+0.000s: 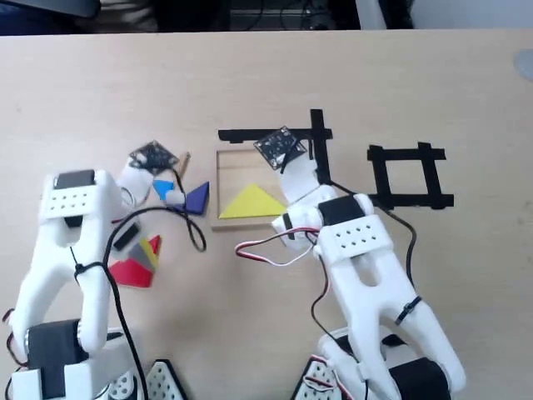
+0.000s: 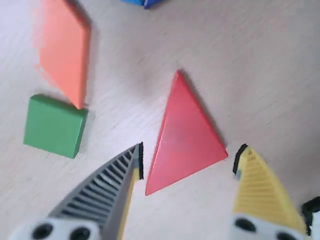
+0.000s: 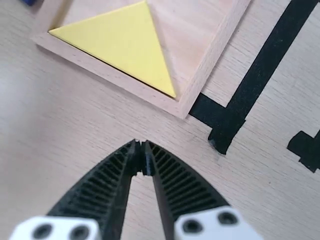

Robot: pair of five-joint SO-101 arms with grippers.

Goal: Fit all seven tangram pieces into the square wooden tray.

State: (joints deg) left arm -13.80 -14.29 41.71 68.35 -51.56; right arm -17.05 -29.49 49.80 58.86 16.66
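Table (image 1: pixel 250 75): pale wood-grain top, matte, running across nearly the whole high view. Black tape (image 1: pixel 408 177) is stuck to it as a rough square outline toward the right side. A second tape mark (image 1: pixel 319 133), shaped like a crossed corner, sits nearer the middle. Past the far edge is dark space with cables (image 1: pixel 275 12). A white panel (image 1: pixel 383 12) stands beside them. Light even, shadows soft.

A large triangle (image 1: pixel 250 202) is seated in the tray (image 1: pixel 217 183) against its six o'clock wall, a loose triangle (image 1: pixel 198 198) is set just beside it at nine o'clock — more pieces (image 1: pixel 136 267) toward eight — and a taped outline (image 1: pixel 408 177) at three.
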